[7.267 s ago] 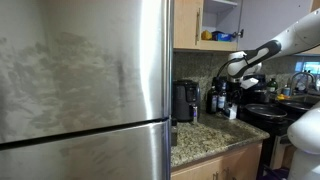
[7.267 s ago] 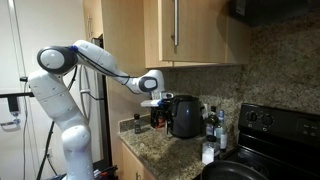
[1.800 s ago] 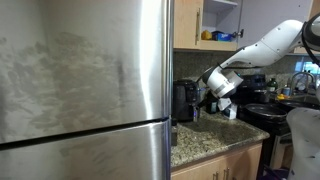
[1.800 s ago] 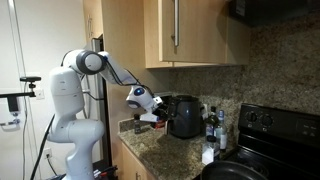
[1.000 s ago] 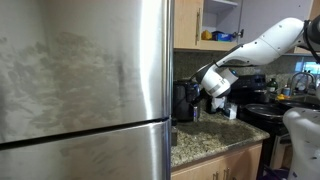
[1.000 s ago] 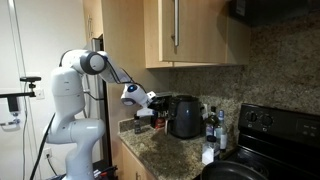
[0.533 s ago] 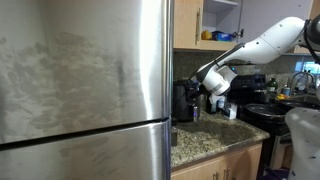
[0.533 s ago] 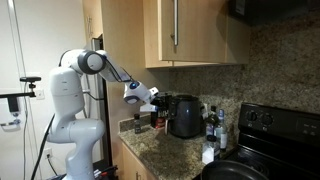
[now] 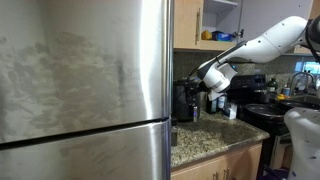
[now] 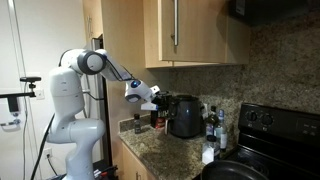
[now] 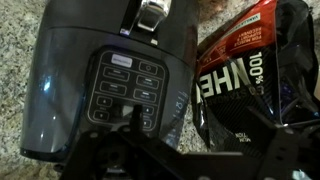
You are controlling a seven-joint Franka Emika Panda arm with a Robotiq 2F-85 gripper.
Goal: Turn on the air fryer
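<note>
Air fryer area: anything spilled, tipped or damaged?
Nothing stands out. The air fryer stands upright on the granite counter, its control panel looks intact, and the black bag beside it is crumpled, with no visible spill.

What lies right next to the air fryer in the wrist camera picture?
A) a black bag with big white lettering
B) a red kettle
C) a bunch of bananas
A: a black bag with white lettering lies on the granite counter beside the air fryer.
</note>
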